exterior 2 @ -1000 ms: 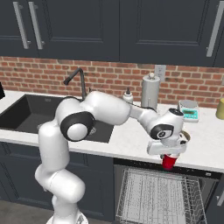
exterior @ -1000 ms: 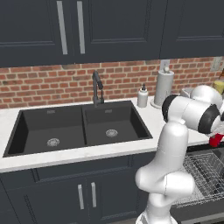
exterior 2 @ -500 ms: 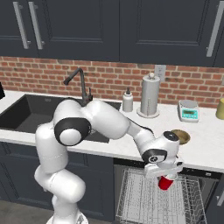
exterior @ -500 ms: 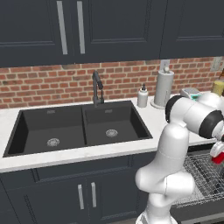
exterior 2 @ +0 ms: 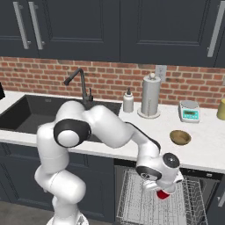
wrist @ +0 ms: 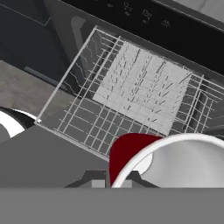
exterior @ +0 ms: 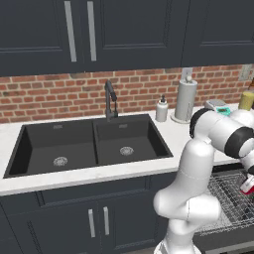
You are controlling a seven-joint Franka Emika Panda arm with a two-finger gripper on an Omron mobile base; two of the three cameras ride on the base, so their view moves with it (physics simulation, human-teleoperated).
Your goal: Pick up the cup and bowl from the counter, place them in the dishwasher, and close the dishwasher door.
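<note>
Gripper (exterior 2: 163, 192) clenched on cup (exterior 2: 163, 194), held just above dishwasher rack (exterior 2: 145, 206), not yet released. Bowl (exterior 2: 180, 137) on counter (exterior 2: 206, 149). Door open; both left.

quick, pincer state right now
pincer: shut on the small red tapered cup, above the pull-out grey wire rack

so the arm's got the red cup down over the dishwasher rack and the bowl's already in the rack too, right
Not quite. The bowl is not in the rack; the right base view shows it on the counter, near the scale. The rest holds: the red cup is held low over the dishwasher rack.
</note>
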